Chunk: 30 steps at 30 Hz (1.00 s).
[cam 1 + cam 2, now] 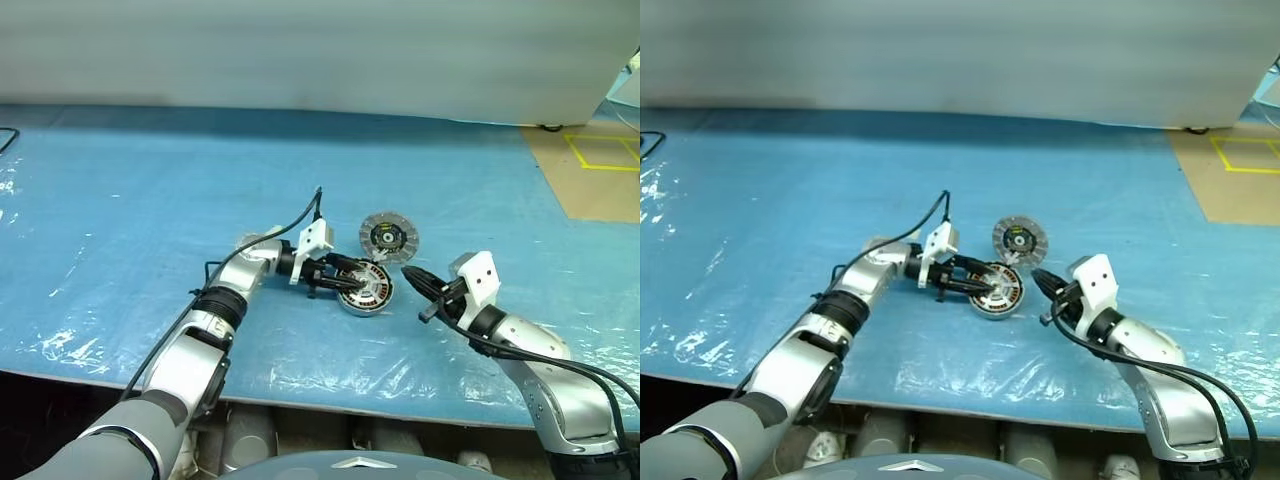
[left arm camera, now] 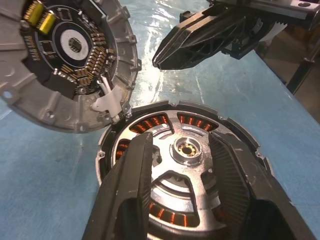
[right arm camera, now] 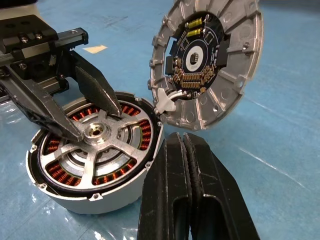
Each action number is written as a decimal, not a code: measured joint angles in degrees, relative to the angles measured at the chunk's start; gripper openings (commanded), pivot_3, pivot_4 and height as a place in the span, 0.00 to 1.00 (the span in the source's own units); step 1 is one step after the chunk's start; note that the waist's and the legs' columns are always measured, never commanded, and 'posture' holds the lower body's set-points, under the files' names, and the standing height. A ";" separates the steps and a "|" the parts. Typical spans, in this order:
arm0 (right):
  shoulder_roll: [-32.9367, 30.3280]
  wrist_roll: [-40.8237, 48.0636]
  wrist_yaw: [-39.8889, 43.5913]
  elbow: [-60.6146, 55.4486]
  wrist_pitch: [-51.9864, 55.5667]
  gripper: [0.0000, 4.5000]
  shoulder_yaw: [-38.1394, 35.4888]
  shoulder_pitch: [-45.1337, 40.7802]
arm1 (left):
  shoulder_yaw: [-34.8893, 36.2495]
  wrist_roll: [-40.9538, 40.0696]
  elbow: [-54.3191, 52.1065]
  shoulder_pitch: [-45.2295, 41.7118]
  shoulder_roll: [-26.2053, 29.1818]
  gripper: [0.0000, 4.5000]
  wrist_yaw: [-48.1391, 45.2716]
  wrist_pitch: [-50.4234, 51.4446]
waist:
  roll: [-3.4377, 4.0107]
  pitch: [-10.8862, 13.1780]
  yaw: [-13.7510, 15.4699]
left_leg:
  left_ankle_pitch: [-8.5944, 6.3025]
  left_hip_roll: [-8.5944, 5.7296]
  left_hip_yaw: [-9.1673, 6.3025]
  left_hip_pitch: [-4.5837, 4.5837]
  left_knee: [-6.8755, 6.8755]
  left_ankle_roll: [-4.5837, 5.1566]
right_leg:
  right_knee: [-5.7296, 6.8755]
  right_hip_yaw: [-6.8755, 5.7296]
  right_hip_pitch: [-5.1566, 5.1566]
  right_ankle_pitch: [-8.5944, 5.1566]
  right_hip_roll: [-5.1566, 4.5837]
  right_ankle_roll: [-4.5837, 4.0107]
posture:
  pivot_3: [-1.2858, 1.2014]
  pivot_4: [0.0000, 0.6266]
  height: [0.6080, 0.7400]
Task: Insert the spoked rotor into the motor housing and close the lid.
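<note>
The motor housing (image 3: 90,200) stands on the blue table, copper windings showing inside its silver rim. The spoked rotor (image 2: 187,150) sits inside it. My left gripper (image 1: 358,283) reaches in from the left with its fingers (image 3: 60,117) down on the rotor, one on each side of the central hub, not gripping it. The lid (image 1: 389,237) leans tilted at the housing's far rim, its dark yellow-marked centre facing me. My right gripper (image 1: 408,271) is shut and empty, just right of the housing and in front of the lid.
Wrinkled blue plastic sheet (image 1: 150,200) covers the table, whose front edge (image 1: 300,395) runs close to me. Brown floor with yellow tape (image 1: 600,150) lies at the far right. A black cable (image 1: 6,138) lies at the far left edge.
</note>
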 measured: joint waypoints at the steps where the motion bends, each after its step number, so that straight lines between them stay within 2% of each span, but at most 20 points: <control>1: 0.30 -0.15 -0.21 0.28 -0.09 0.00 0.06 -0.06 | 0.02 -0.08 -0.20 0.02 -0.04 0.41 -0.02 0.34 | 0.01 0.00 -0.01 | 0.00 0.00 0.00 0.00 0.00 0.00 | 0.00 0.00 0.00 0.00 0.00 0.00 | 0.52 0.24 1.00; 7: 0.62 -1.27 -2.34 3.53 -1.11 0.00 -0.30 -0.60 | 0.86 -2.40 -2.82 1.15 0.87 0.41 -1.54 2.45 | 0.01 0.00 -0.05 | 0.00 0.00 0.01 0.00 0.03 0.00 | 0.00 0.00 0.00 -0.11 0.00 -0.19 | 0.52 0.24 1.00; 13: 0.85 -2.40 -4.52 8.92 -2.06 0.00 -2.18 -5.05 | 2.79 -5.87 -8.77 4.18 4.05 0.41 -3.41 5.49 | 0.04 -0.01 -0.11 | 0.00 0.01 0.02 0.01 0.03 0.00 | 0.01 0.01 -0.01 -0.13 0.00 -0.22 | 0.52 0.24 1.00; 20: 5.37 -2.17 -5.77 15.26 -5.13 0.00 -2.30 -12.48 | 4.90 -8.67 -14.57 7.72 8.05 0.41 -3.13 9.33 | 0.08 -0.03 -0.39 | 0.10 0.03 0.03 0.01 0.00 0.17 | 0.03 0.00 -0.04 -0.13 0.01 -0.23 | 0.52 0.24 1.00; 25: 9.15 2.86 -2.48 18.17 -5.78 0.00 -2.41 -15.78 | 5.35 -8.80 -15.69 10.76 10.16 0.41 -1.96 9.87 | 0.12 -0.03 -0.29 | 0.11 0.02 0.03 -0.04 -0.01 0.18 | 0.02 -0.01 -0.06 -0.13 0.00 -0.24 | 0.52 0.24 1.00; 30: 8.98 7.79 2.69 17.99 -2.93 0.00 -2.28 -15.24 | 5.41 -8.82 -16.70 12.61 10.70 0.41 -0.79 10.03 | 0.12 -0.03 -0.19 | 0.11 0.04 0.02 -0.08 -0.01 0.19 | 0.02 -0.05 -0.08 -0.14 0.01 -0.24 | 0.52 0.24 1.00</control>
